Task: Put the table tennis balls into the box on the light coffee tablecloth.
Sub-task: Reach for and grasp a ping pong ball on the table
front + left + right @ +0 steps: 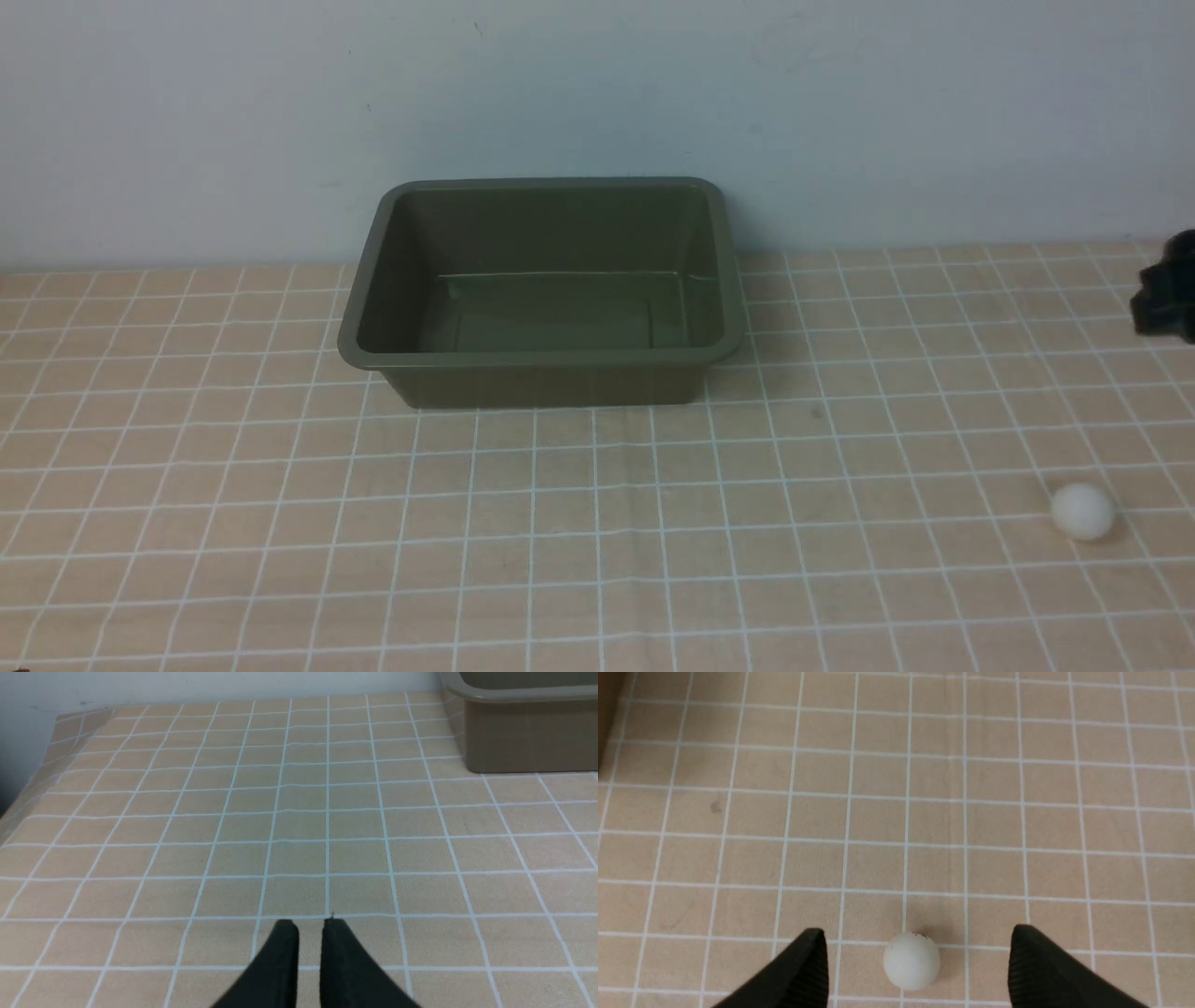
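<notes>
Ball [911, 961] on tablecloth [878, 812] below wide right pincer [917, 931] tips, untouched; box [541, 385] well apart; left pincer [309, 933] nearly closed, empty.

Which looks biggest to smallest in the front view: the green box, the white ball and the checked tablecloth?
1. The tablecloth, filling the lower part of the view.
2. The box.
3. The ball, by far the smallest, even though it lies nearer the camera.

My right pincer [917, 931] gaped wide above the ball [911, 961], clear room on both sides. Open tablecloth [840, 485] lay between ball and box [541, 383]; only 1 obstacle, the box's raised rim, stood there.
</notes>
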{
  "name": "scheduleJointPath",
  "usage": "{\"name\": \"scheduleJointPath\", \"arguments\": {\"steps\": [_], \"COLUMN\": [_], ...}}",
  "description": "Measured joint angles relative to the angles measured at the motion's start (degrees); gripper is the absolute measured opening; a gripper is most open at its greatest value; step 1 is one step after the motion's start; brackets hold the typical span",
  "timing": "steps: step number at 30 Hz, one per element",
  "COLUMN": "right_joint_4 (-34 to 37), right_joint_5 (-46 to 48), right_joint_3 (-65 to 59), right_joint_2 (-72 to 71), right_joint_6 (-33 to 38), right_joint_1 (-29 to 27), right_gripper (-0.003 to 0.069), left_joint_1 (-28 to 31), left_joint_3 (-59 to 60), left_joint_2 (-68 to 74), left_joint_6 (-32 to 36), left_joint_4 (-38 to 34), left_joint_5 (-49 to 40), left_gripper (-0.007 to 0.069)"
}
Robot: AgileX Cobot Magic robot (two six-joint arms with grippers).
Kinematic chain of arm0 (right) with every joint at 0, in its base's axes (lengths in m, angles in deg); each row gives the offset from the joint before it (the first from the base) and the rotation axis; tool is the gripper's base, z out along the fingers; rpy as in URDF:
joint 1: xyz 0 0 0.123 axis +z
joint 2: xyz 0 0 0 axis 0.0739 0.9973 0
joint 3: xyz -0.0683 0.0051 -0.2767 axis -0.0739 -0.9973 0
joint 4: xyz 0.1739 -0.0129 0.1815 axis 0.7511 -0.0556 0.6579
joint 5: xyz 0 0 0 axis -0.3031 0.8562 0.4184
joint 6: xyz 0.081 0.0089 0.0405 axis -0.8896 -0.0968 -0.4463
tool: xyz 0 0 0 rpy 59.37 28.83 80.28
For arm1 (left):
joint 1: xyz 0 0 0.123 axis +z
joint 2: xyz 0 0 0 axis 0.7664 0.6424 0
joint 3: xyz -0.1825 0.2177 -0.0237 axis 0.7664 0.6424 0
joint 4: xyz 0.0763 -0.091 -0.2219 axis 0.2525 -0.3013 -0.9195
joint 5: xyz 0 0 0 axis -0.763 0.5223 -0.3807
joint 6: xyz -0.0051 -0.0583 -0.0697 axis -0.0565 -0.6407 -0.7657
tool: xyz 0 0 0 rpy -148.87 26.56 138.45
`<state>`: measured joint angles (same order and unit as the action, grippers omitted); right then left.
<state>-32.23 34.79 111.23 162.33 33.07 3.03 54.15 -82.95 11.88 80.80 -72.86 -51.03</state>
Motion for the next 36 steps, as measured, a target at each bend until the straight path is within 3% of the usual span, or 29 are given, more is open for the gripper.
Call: {"name": "scheduleJointPath", "arguments": {"steps": [13,36], "right_joint_4": [0.36,0.16], "right_joint_5": [1.28,0.42], "right_joint_3": [0.0,0.41], "right_joint_2": [13.23,24.12], "right_joint_6": [0.79,0.84], "right_joint_1": [0.0,0.0], "right_gripper": [0.0472,0.0472], "left_joint_1": [0.0,0.0], "left_joint_3": [0.0,0.0], "left_joint_2": [0.0,0.0], "left_joint_6": [0.0,0.0], "left_joint_4": [0.0,0.0], "left_joint_5": [0.0,0.0], "left_gripper": [0.0024,0.0024]}}
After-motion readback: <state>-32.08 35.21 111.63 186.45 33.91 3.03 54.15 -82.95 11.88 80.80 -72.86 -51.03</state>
